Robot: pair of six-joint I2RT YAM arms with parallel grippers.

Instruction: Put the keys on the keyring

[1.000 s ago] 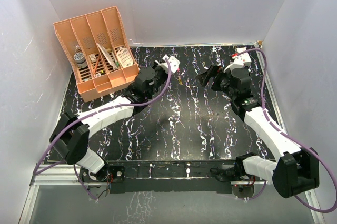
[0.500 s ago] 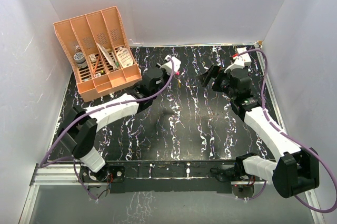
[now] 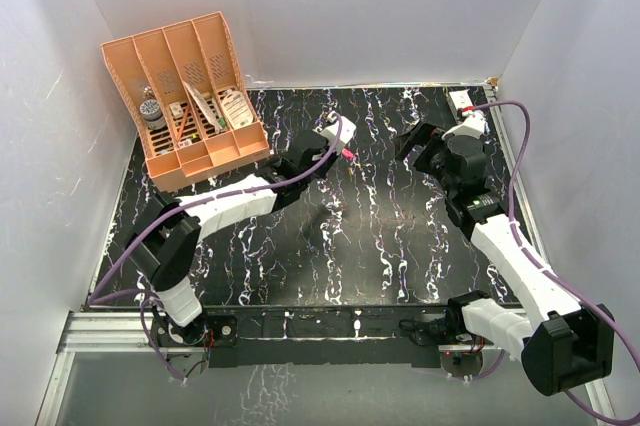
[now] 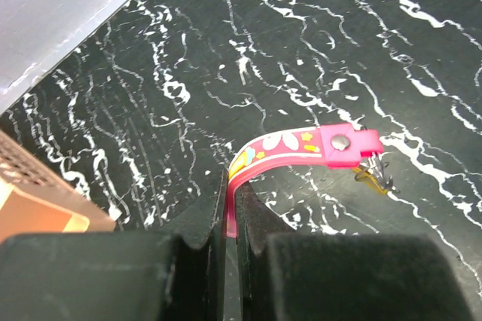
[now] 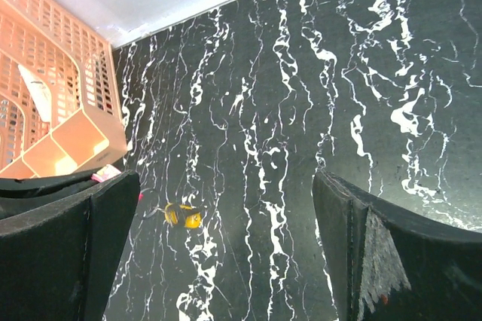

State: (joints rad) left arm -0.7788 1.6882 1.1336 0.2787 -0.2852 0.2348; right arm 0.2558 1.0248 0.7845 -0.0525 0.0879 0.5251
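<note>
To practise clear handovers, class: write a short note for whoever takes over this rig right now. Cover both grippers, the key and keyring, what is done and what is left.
Left gripper: shut on the keyring, its fingers pinching the strap's plain end, raised off the table.
Right gripper: open and empty, facing the keyring.
Key: at the metal ring on the strap's free end. It looks hung there, but no view confirms it is threaded.
Done: keyring gripped, key at the ring.
Left: check the key is on; if not, thread it.
</note>
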